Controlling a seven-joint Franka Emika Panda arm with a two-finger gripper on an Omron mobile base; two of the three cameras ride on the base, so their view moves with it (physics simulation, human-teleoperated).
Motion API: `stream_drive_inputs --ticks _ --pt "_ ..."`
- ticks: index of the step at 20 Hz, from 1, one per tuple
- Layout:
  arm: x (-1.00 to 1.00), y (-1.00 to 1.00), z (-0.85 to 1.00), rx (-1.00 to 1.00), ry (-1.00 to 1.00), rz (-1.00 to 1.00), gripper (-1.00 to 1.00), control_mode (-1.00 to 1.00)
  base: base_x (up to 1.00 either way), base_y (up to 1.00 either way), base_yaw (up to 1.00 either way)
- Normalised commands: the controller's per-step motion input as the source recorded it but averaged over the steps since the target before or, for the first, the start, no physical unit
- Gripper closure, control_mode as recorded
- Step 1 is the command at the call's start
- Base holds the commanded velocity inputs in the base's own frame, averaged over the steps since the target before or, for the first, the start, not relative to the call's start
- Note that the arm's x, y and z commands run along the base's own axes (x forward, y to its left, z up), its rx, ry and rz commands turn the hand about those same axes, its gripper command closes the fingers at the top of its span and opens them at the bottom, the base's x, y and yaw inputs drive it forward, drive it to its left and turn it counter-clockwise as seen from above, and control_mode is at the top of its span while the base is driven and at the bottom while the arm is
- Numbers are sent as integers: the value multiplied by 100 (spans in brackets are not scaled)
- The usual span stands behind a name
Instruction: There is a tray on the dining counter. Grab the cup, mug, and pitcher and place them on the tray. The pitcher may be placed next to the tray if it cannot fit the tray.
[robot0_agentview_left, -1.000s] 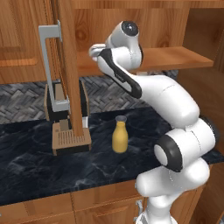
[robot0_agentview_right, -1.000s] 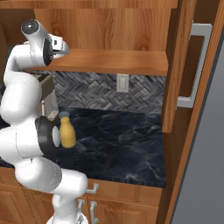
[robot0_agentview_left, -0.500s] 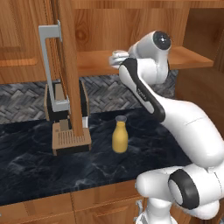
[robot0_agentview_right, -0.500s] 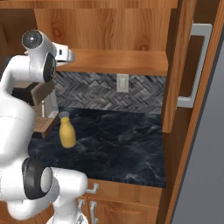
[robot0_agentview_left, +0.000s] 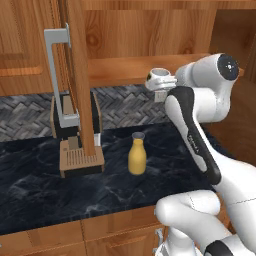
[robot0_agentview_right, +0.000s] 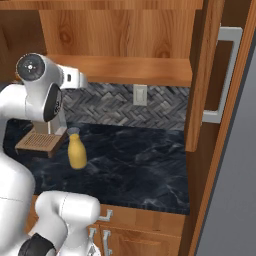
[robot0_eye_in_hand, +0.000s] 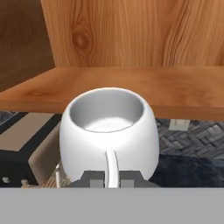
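The white mug (robot0_eye_in_hand: 109, 131) hangs in the air in front of a wooden shelf, and my gripper (robot0_eye_in_hand: 110, 178) is shut on its handle. From the left base view the mug (robot0_agentview_left: 159, 76) sits at the end of my gripper (robot0_agentview_left: 163, 86), level with the shelf edge. The mustard-yellow pitcher (robot0_agentview_left: 137, 156) stands upright on the black marble kitchen counter below, apart from the hand, and shows again as the pitcher (robot0_agentview_right: 76, 152) in the right base view. The tray, the dining counter and the cup are out of view.
A coffee machine (robot0_agentview_left: 75, 135) stands left of the pitcher. An open cabinet door (robot0_agentview_left: 77, 75) with a grey handle juts out above it. The wooden shelf (robot0_agentview_left: 125, 70) runs behind the mug. Another open door (robot0_agentview_right: 210, 75) and a tall grey panel (robot0_agentview_right: 240, 175) stand at the right.
My arm has drawn back away from the shelf, carrying the mug with it. The pitcher has stayed where it was.
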Motion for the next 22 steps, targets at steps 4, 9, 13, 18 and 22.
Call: stream_drive_inputs --ticks 4,9,13,18,22 --pt "-89 -15 0 0 0 0 100 -100 0 0 0" --pt "-82 -7 0 0 0 0 100 -100 0 0 0" --pt "-65 -1 7 0 0 0 100 -100 0 0 0" --pt "-29 0 32 0 9 0 100 -100 0 0 0" --pt "-17 0 39 0 19 0 100 -100 0 0 0"
